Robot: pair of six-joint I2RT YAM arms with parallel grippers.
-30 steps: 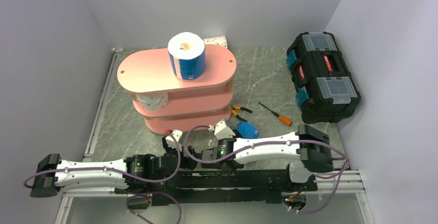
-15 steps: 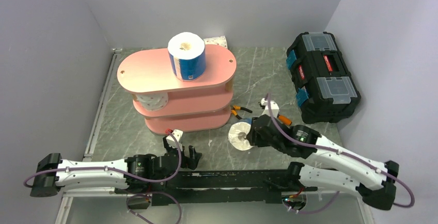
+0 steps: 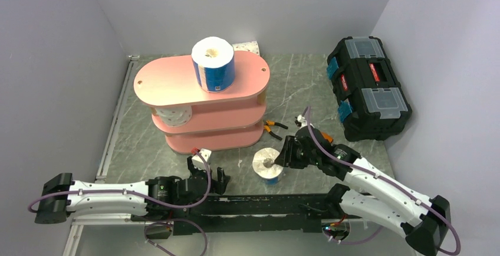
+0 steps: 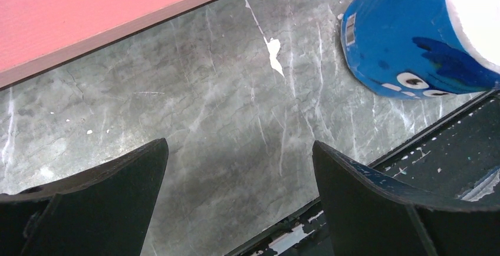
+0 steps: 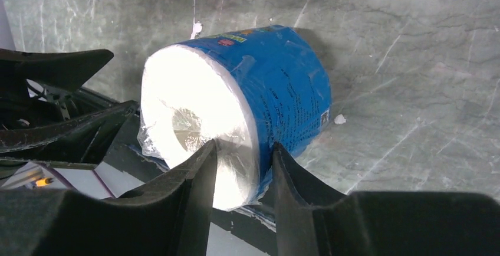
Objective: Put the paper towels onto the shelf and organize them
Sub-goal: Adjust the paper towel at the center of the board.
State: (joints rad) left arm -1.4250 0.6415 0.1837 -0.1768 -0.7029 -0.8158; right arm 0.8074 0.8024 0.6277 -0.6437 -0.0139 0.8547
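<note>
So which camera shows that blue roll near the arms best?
The right wrist view: the blue roll looms large and close, its wall pinched by the right pincer. The top view shows it small, from above; the left wrist view catches only one edge.

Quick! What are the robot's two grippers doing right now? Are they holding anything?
Left gripper: open, holding nothing.
Right gripper: closed on the blue-wrapped white paper towel roll.

Rolls partly seen
The rear roll (image 3: 246, 47) peeks from behind the shelf (image 3: 177, 79); speckled roll (image 3: 173, 115) sits half under its top tier; blue roll (image 4: 413, 38) cropped by the left wrist view.
</note>
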